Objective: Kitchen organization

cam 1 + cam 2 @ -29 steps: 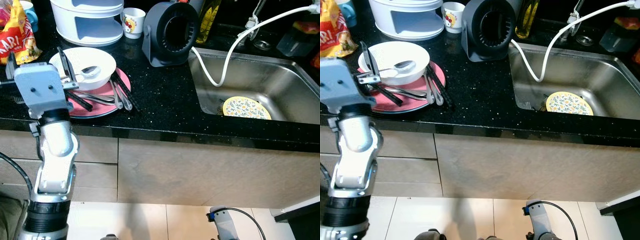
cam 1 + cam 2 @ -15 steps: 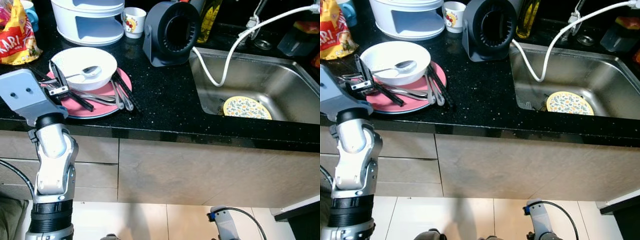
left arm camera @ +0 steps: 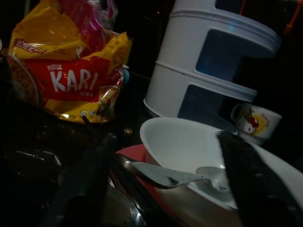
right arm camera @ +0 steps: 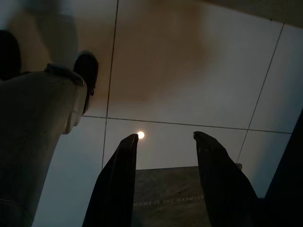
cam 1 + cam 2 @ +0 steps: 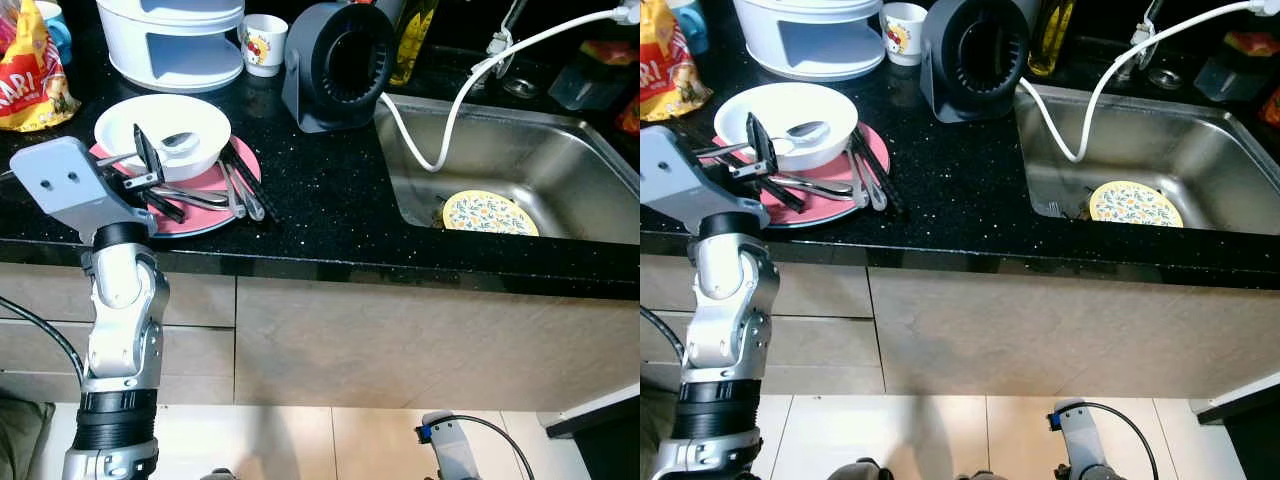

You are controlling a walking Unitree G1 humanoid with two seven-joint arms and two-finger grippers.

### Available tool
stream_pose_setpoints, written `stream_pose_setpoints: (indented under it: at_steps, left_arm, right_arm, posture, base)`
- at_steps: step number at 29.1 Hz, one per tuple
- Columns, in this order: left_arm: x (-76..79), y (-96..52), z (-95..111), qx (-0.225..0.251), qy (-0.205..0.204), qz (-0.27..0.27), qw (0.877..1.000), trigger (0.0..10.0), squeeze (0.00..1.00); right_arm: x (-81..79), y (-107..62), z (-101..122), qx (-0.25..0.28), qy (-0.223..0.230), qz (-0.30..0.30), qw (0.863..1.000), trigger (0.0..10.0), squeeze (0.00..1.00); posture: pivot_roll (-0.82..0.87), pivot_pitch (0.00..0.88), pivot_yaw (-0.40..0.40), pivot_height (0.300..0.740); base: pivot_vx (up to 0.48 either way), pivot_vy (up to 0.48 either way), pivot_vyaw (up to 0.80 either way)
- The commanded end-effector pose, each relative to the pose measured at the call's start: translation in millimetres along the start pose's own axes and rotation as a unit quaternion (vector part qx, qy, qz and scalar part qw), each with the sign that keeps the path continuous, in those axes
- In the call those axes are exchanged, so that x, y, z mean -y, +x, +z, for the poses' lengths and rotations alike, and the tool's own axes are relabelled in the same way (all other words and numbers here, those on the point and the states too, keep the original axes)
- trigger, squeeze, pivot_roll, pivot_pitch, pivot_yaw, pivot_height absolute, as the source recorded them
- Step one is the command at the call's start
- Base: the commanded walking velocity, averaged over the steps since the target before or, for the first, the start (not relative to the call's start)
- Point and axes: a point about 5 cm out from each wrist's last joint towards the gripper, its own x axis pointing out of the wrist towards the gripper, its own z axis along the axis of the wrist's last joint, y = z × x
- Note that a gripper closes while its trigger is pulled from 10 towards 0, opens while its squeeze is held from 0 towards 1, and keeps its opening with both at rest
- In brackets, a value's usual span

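The left arm rises from below the worktop [image 5: 330, 215] edge, its forearm upright and its wrist block tipped forward so that the left gripper [image 5: 138, 168] reaches over the near rim of the pink plate [image 5: 205, 212]. Its fingers [image 5: 148, 158] stand spread wide, holding nothing: one points up over the near edge of the white bowl [image 5: 165, 135], the other is over the worktop to the left. In the left wrist view the spoon [image 3: 180, 176] rests in the bowl between the two fingers, its bowl end near the farther finger and its handle running toward the nearer one; whether either finger touches it cannot be told. Loose cutlery [image 5: 240, 190] lies on the plate just beside the fingers, on the side toward the sink [image 5: 520, 160].

Beyond the fingertips stand a white tiered container [image 3: 213, 66], a small printed cup [image 3: 255, 122] and a yellow snack bag [image 3: 66, 80]. A black fan [image 5: 335, 62] stands well apart toward the sink, where a patterned plate [image 5: 490, 213] lies.

The right gripper [image 4: 165, 179] hangs idle, its fingers apart and empty, pointing at the tiled floor [image 4: 189, 61].
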Motion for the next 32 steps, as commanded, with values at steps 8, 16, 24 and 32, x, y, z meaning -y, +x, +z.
stream_pose_setpoints:
  at_steps: [8,16,24,32]
  left_arm:
    - [-0.2,-1.0,-4,-0.002,-0.01,-0.004,1.0,0.0,0.0]
    - [0.2,0.4,-1,0.011,-0.006,-0.011,1.0,0.0,0.0]
    - [1.7,7.3,12,0.04,0.01,-0.031,0.999,0.0,0.0]
    - [16.9,18.1,33,0.063,-0.039,-0.09,0.993,0.0,0.0]
  right_arm:
    - [6.6,-1.9,-10,-0.015,0.001,-0.007,1.0,10.0,0.0]
    - [5.7,-1.5,-8,-0.013,-0.003,-0.006,1.0,10.0,0.0]
    - [4.3,-1.4,-9,-0.014,-0.005,-0.006,1.0,10.0,0.0]
    - [1.8,-0.9,-7,-0.008,0.005,-0.007,1.0,10.0,0.0]
  posture:
    - [0.13,0.095,-0.122,0.74]
    - [0.13,0.095,-0.123,0.74]
    - [0.13,0.098,-0.124,0.74]
    - [0.13,0.101,-0.117,0.74]
  base:
    - [0.0,0.0,0.0]
    - [0.0,0.0,0.0]
    - [0.0,0.0,0.0]
    - [0.0,0.0,0.0]
